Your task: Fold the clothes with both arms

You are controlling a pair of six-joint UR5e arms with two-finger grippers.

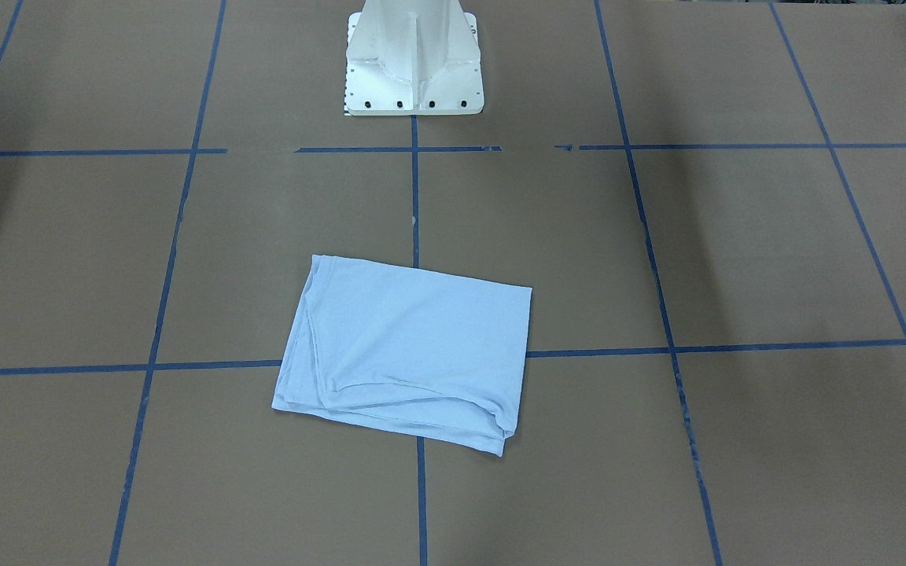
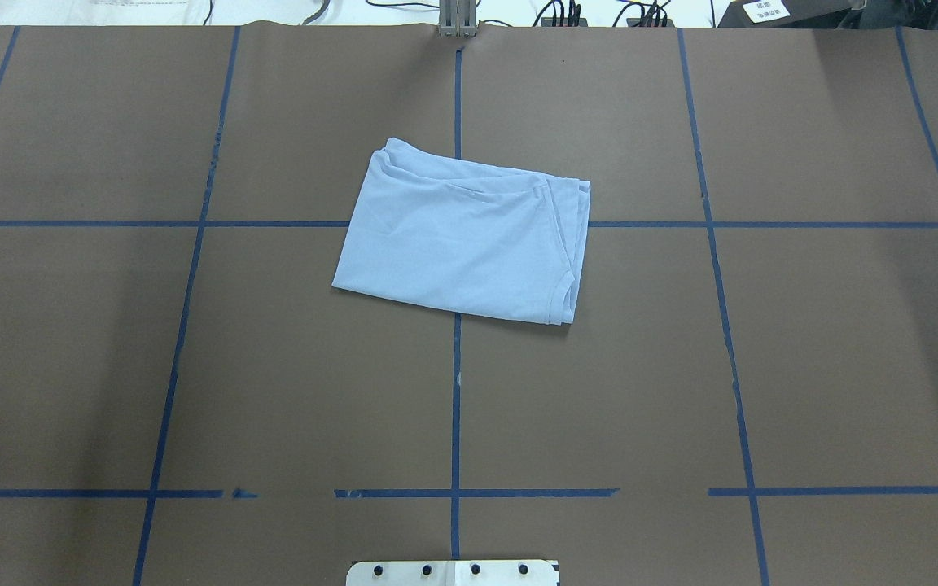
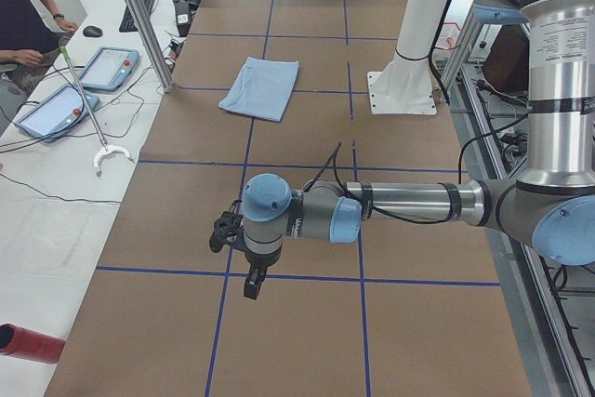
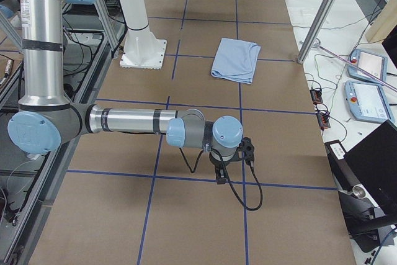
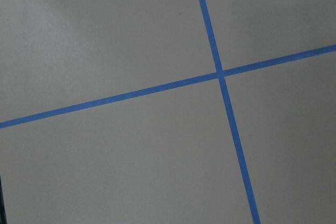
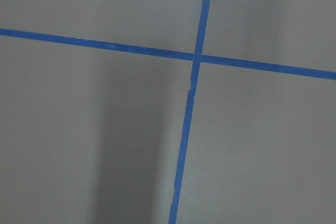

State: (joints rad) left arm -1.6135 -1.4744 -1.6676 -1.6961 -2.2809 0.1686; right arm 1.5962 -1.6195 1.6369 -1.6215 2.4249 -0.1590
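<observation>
Your pale blue T-shirt point(image 2: 461, 244) lies folded into a rough rectangle at the middle of the counter point(image 2: 843, 366), flat and slightly askew over a crossing of the blue tape lines point(image 2: 457, 423). Its layered edges show along its far side and the side toward the robot's right. The white pedestal base point(image 1: 414, 63) stands well apart from it.

Both arms are well away from the shirt - the left arm point(image 3: 409, 202) reaches out low over its end of the counter, and the right arm point(image 4: 130, 121) does the same at the other end. The left pincer point(image 3: 251, 284) and right pincer point(image 4: 221, 175) point down over tape lines - you see them only from the side views, so I cannot tell how far open either is. Neither has hold of the shirt.
</observation>
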